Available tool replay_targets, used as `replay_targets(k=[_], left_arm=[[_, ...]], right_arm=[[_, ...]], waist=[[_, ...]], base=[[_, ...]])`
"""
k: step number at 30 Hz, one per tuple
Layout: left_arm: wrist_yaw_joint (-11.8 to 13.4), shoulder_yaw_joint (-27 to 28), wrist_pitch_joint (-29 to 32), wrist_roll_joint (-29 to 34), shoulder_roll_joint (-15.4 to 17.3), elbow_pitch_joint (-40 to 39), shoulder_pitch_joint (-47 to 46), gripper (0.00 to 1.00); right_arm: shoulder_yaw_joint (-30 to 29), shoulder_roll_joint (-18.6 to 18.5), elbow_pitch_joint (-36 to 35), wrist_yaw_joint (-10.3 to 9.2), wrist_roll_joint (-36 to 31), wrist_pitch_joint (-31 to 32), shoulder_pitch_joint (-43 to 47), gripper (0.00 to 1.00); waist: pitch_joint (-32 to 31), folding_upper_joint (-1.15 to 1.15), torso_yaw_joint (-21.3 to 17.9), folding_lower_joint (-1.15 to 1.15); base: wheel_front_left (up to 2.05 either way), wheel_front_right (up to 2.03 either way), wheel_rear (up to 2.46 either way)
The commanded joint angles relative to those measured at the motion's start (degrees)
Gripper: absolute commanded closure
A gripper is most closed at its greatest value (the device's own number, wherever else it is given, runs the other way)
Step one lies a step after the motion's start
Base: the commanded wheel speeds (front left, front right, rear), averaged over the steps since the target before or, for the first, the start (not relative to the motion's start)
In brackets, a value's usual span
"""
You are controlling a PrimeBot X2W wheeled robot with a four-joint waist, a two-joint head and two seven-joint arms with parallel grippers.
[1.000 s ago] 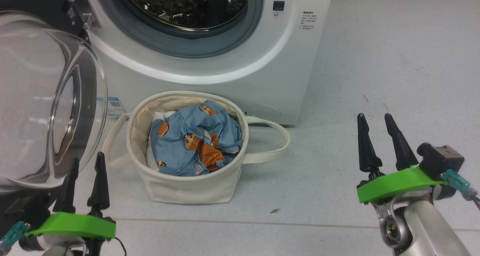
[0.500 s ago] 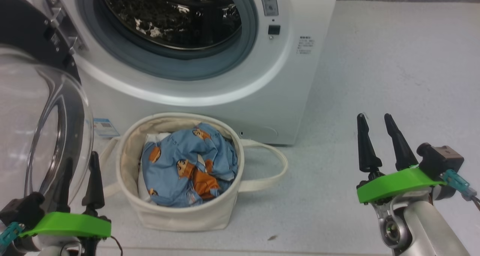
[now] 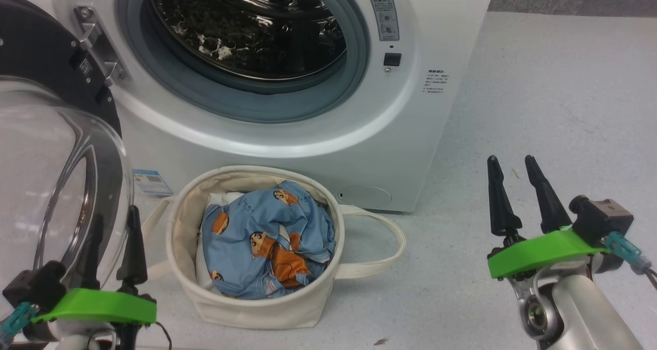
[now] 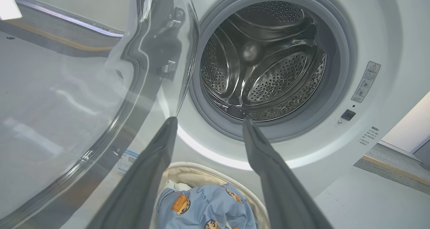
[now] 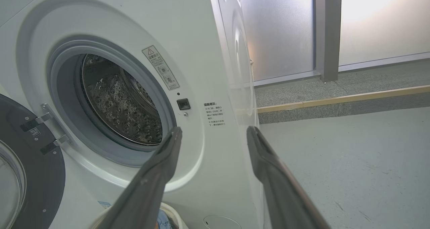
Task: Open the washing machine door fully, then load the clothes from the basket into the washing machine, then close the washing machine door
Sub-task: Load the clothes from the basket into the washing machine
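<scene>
Pale speckled floor (image 3: 513, 109) before the washing machine (image 3: 287, 139), seen from the head. Over the last second the whole picture has shifted: more of the steel drum (image 3: 246, 26) and the warning label (image 3: 384, 14) now show, and the basket (image 3: 256, 309) sits lower in frame. Basket, machine and door keep their relations to one another, so the change is the camera's, not the things'.

The washing machine door (image 3: 51, 186) stands swung out to the robot's left, its glass bowl bulging toward the camera, leaving the drum mouth unobstructed. The basket stands on the floor just in front of the machine's base, with the clothes (image 3: 262, 237) heaped inside over white padding (image 3: 226, 198), untouched.

The left gripper (image 3: 118, 214) has its fingers spread and empty, just beside the door's glass and left of the basket. The right gripper (image 3: 510, 160) is likewise spread and empty, well apart from the basket on its right.

Judgement: the opening step looks done or nearly so. Drum and basket are now framed together, which suits a first pick of the clothes, not yet begun.
</scene>
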Motion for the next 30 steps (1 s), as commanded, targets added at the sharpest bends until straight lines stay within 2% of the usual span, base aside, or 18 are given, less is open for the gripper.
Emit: replay_targets(k=[1,16,24,30], left_arm=[[-0.33,1.35,-0.69,0.42,1.16,-2.20,-2.10,0.00],[-0.33,-1.73,-0.69,-0.50,1.76,-3.02,-2.77,0.00],[-0.33,-0.11,-0.69,0.30,1.57,-2.28,-3.23,0.00],[-0.33,1.88,-0.69,1.19,1.05,-1.19,-3.52,0.00]], right_arm=[[1.17,-0.30,-1.97,0.02,-0.39,-0.70,-1.71,0.00],[0.55,0.13,-1.83,0.02,-0.78,-0.70,-2.02,0.00],[0.43,0.13,-1.84,0.02,-0.86,-0.70,-1.99,0.00],[0.74,-0.02,-1.93,0.02,-0.78,-0.70,-2.07,0.00]], waist=[[0.15,0.00,0.06,0.00],[0.97,0.00,-0.25,0.00],[1.10,0.00,-0.32,0.00],[1.09,0.00,-0.29,0.00]], base=[[0.00,0.00,0.00],[0.14,-0.05,-0.09],[1.48,-0.80,-0.68],[0.58,-0.56,-0.02]])
